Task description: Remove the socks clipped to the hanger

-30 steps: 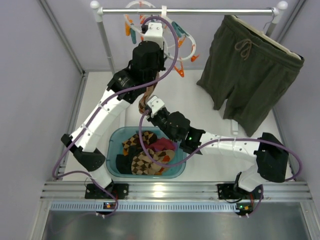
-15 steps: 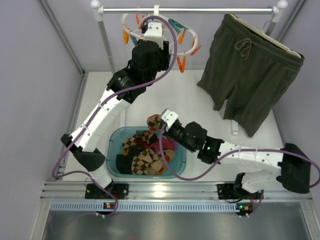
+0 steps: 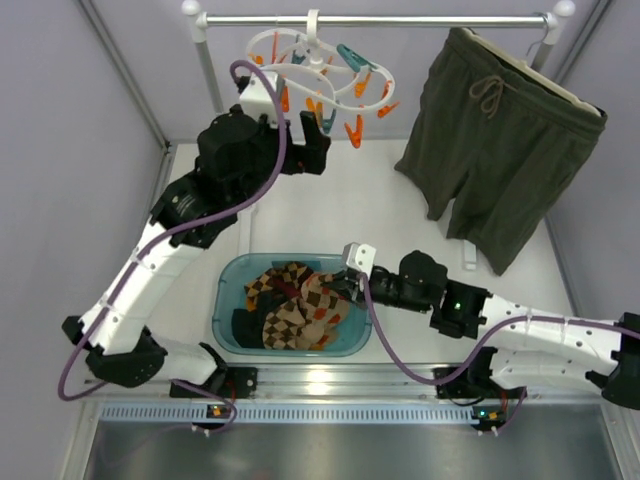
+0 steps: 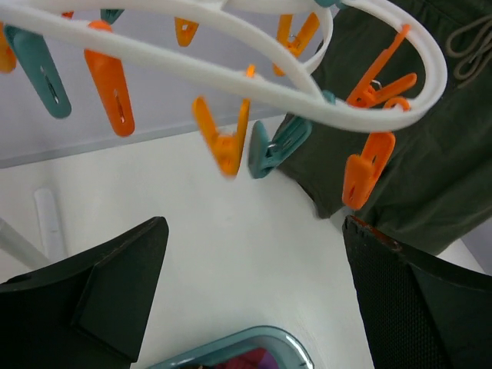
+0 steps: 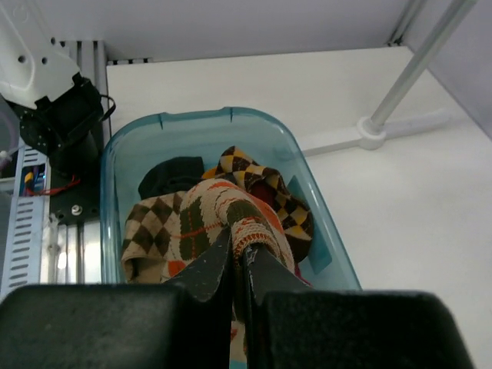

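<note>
The white hanger [image 3: 318,62] hangs from the rail, and its orange and teal pegs [image 4: 227,138] dangle with nothing clipped in them. My left gripper [image 3: 318,150] stands open just below and in front of the hanger [image 4: 231,73], with nothing between its fingers [image 4: 115,296]. My right gripper [image 5: 237,242] is shut on a tan argyle sock [image 5: 223,211] that drapes over the pile of socks [image 3: 290,305] in the teal bin [image 3: 232,272]. A black sock [image 5: 173,175] and a yellow-brown argyle one [image 5: 257,173] lie in that bin [image 5: 200,119] too.
Olive-green drawstring shorts [image 3: 500,140] hang on a second hanger at the right of the rail [image 3: 430,20]. The rail's white posts [image 3: 213,85] and foot [image 5: 369,134] stand on the table. Grey walls close in left, right and behind.
My left gripper opened and drew back, away from the hanger. My right gripper carried the argyle sock over the bin.
</note>
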